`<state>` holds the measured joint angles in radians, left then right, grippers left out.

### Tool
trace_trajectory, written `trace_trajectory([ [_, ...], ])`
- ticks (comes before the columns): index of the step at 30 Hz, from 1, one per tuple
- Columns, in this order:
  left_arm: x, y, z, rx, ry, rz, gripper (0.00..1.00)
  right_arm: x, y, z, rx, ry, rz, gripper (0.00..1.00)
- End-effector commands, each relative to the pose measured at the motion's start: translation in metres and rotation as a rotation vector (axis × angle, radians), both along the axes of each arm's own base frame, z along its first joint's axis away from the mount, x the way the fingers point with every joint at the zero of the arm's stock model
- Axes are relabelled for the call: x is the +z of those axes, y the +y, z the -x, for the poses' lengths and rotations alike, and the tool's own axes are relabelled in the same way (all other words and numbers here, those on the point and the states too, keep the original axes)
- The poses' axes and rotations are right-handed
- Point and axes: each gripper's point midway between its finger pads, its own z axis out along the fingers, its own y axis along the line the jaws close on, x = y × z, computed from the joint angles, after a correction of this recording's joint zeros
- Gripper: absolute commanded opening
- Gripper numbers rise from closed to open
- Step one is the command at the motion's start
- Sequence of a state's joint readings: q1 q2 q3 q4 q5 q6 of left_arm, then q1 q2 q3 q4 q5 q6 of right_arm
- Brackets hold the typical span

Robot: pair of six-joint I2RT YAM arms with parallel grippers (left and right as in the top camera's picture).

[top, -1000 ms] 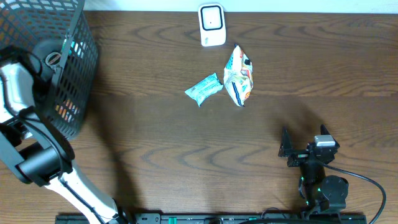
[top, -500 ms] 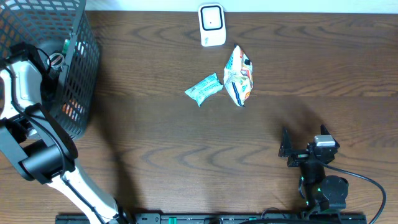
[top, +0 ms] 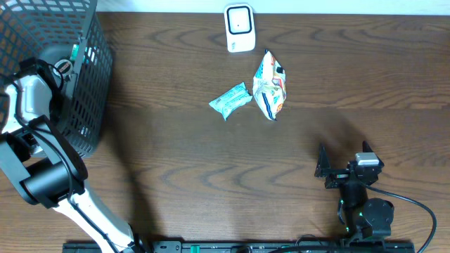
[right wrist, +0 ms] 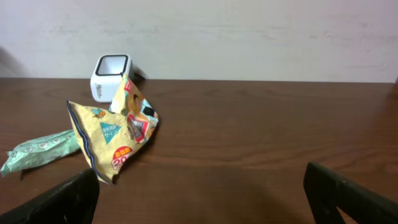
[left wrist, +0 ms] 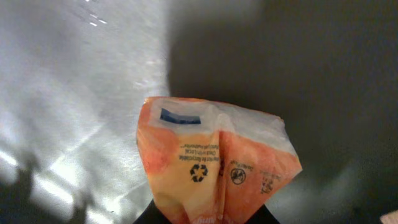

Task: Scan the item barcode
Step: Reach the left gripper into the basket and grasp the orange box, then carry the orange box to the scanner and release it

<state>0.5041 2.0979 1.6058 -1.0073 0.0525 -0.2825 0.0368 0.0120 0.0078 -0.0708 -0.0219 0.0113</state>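
**Item:** orange plastic snack packet (left wrist: 211, 165), crumpled, with a blue patch near its top edge and a recycling mark among small black print. It sits inside the dark grey slotted plastic basket (top: 91, 77) at the far left corner of the dark wooden bench (top: 176, 161).

**Hold:** the left end effector (left wrist: 205, 219) is pressed together on the packet's lower edge, with a dark finger showing at either side of it.

**Surroundings:**
- A white box-shaped barcode scanner (top: 239, 28) stands at the far edge of the bench, well apart from the basket.
- A crumpled white-and-yellow snack bag (top: 270, 86) lies near the scanner.
- A teal crinkled wrapper (top: 230, 100) lies just beside the bag, on the basket's side of it.
- The right end effector (right wrist: 202, 196) is spread wide and holds nothing. It is low at the near right of the bench, facing the bag and scanner.

**Obstructions:** the basket's slotted wall and the left arm stand between the overhead camera and the packet.

**By view:**
- The packet and the grip show only in the left wrist view.
- The overhead view alone gives the basket's position relative to the scanner.
- The right wrist view shows the bag overlapping the scanner's front, while the overhead view shows a gap between them.
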Motion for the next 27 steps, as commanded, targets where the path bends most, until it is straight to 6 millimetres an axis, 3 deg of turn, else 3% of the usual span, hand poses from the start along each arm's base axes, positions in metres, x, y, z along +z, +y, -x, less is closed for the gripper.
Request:
trace_trajectory([
  [1,0.053,0.028,-0.013,0.124,-0.109,-0.076,0.08,-0.001,0.000,0.000,-0.002,0.001,-0.010,0.99],
  [4,0.115,0.048,-0.021,0.301,-0.264,-0.125,0.07,-0.001,0.000,0.000,-0.002,0.001,-0.010,0.99],
  [9,0.248,0.064,-0.024,0.503,-0.668,-0.138,0.07,-0.001,0.000,0.000,-0.002,0.001,-0.010,0.99],
  [12,0.327,0.052,-0.015,0.474,-0.922,-0.138,0.07,-0.001,0.000,0.000,-0.002,0.001,-0.010,0.99],
  [16,0.399,0.003,-0.007,0.394,-1.156,-0.015,0.07,-0.001,0.000,0.000,-0.002,0.001,-0.010,0.99],
  [19,0.433,-0.056,-0.019,0.215,-1.265,0.156,0.07,-0.001,0.000,0.000,-0.002,0.001,-0.010,0.99],
  [21,0.440,-0.097,-0.029,0.087,-1.280,0.229,0.07,-0.001,0.000,0.000,-0.002,0.001,-0.010,0.99],
  [26,0.415,-0.205,-0.053,-0.315,-1.200,0.309,0.07,-0.001,0.000,0.000,-0.002,0.001,-0.010,0.99],
  [27,0.392,-0.247,-0.058,-0.467,-1.131,0.321,0.08,-0.001,0.000,0.000,-0.002,0.001,-0.010,0.99],
])
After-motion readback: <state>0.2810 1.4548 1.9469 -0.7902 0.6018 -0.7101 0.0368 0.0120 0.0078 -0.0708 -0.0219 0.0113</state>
